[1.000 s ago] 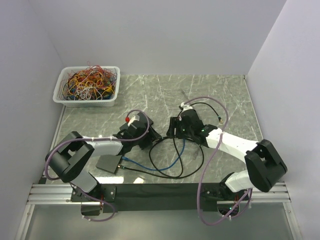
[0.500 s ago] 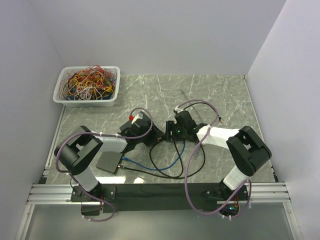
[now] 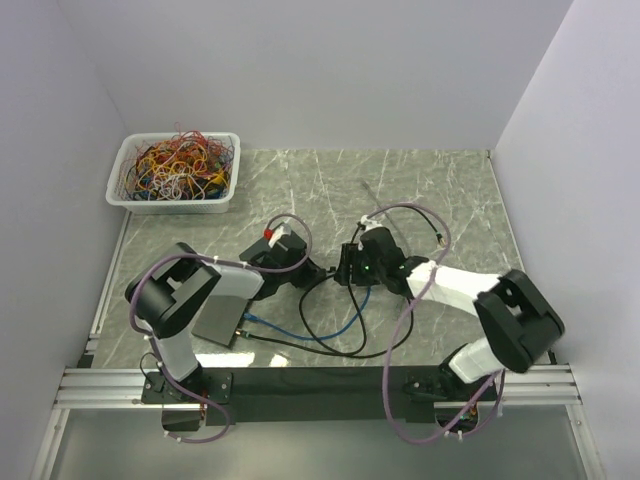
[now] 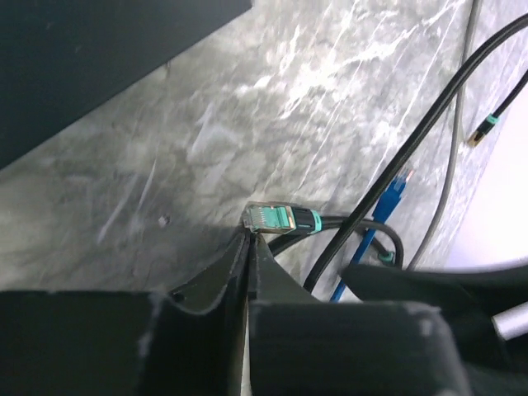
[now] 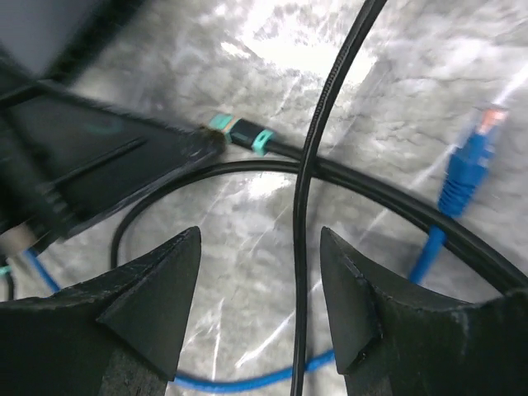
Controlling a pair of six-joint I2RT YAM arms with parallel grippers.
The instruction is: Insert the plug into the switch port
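Left gripper [image 4: 249, 241] pressed closed at lower centre, plug [image 4: 271, 219] at its tips; we cannot tell if pinched. Right gripper [image 5: 260, 239] spread wide, empty, black cable [image 5: 307, 165] crossing between.

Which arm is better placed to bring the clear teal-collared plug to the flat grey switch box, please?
Left, probably: the left gripper is shut at the clear teal-collared plug, and the flat grey switch box lies beside that arm. The right gripper is open, straddling a black cable.
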